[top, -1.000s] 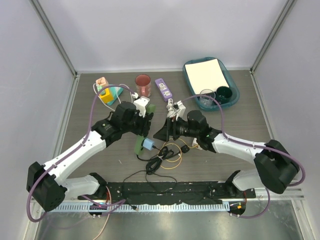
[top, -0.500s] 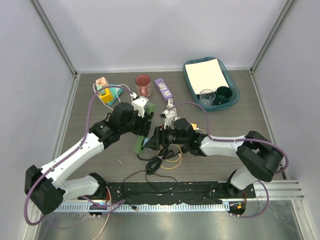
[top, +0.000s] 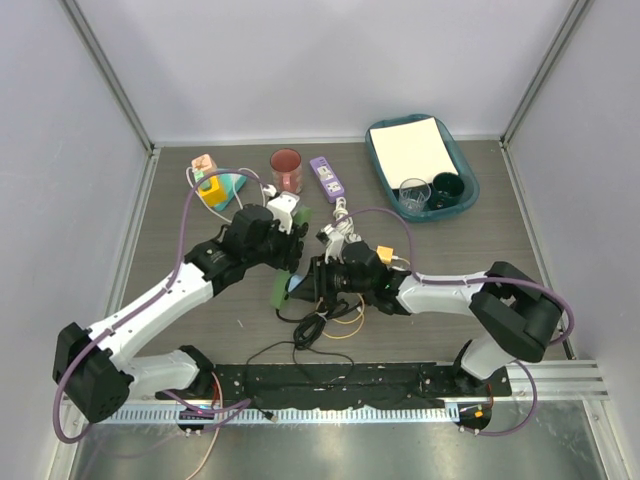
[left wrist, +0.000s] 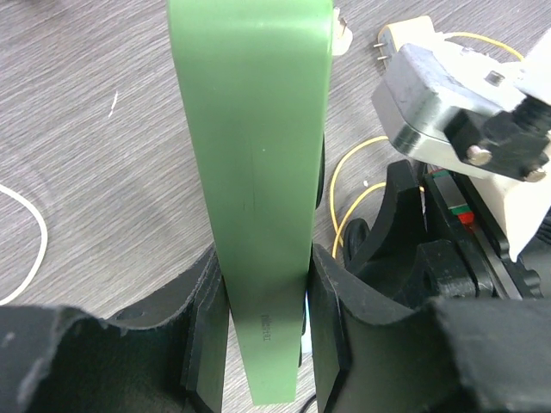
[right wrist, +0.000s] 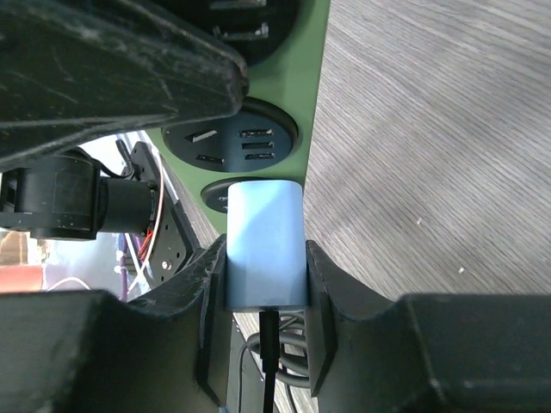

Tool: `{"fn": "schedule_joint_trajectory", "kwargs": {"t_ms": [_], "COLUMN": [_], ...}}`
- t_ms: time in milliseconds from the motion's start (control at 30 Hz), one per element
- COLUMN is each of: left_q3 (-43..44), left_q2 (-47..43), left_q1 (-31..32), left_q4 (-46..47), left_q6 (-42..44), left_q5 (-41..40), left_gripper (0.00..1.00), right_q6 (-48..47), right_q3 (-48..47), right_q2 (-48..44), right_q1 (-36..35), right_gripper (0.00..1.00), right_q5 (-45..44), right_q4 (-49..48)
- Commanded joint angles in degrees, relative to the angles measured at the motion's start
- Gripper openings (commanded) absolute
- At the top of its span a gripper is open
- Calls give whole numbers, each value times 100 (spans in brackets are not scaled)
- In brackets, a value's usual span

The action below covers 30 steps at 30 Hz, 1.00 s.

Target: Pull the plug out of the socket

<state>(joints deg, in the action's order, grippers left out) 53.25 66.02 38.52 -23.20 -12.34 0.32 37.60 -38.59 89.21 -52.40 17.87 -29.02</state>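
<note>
The socket, a long green power strip [top: 279, 288], is held up off the table, over its middle. My left gripper [top: 287, 262] is shut on it; in the left wrist view the strip's green back [left wrist: 258, 172] fills the gap in the left gripper [left wrist: 265, 344], with both pads against it. The pale-blue plug [right wrist: 263, 245] sits in a round black outlet of the strip [right wrist: 306, 103]. My right gripper [right wrist: 263, 292] is shut on the plug's two sides, and a thin black cord leaves the plug's near end. From above, the plug [top: 298, 286] shows just left of the right gripper [top: 311, 281].
A yellow cable loop [top: 347, 316] and a coiled black cord [top: 312, 330] lie in front of the grippers. Behind stand a red cup [top: 286, 170], a purple strip [top: 326, 178], a yellow cube [top: 212, 191] and a white adapter [top: 283, 208]. A teal tray [top: 467, 190] sits back right.
The right arm has reached left to the green strip and its jaws have closed on the pale-blue plug. The left gripper has kept its hold on the strip.
</note>
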Motion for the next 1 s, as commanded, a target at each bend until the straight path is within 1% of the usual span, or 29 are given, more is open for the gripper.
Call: {"fn": "schedule_joint_trajectory", "kwargs": {"t_ms": [0,67,200,333,433,600,733,833,867,967], "left_q3": [246,282,256,81,-25,-26,-26,-26,-26,27], "left_q2": [192,280,307,105,-36,16,95,157,174,297], "left_q1": [-20,-20,-20,-11,-20,-20,-55,-73,-73,-73], "left_q4": [-35,-114,-62,175,272,246,237,228,211,149], "left_q6": [109,161,355,565,706,838,847,777,759,724], "left_q5": [-532,-576,-568,-603,-664,-814,-814,-814,-840,-867], "left_gripper": [0,0,0,0,0,0,0,0,0,0], "right_q6": [-253,-341,-447,-386,-289,-254,-393,-552,-613,-666], "right_q3": [-114,17,62,97,255,554,651,476,353,142], "right_q2": [-729,-983,-1178,-1248,-1397,-1705,-1942,-1803,-1750,-1609], "right_q1": [2,2,11,19,63,107,142,134,108,12], "right_gripper": [1,1,1,1,1,1,1,1,1,1], "right_q5": [-573,-836,-926,-733,-478,-161,-64,-371,-633,-1117], "right_q4": [89,168,352,327,90,-227,-79,483,780,1073]}}
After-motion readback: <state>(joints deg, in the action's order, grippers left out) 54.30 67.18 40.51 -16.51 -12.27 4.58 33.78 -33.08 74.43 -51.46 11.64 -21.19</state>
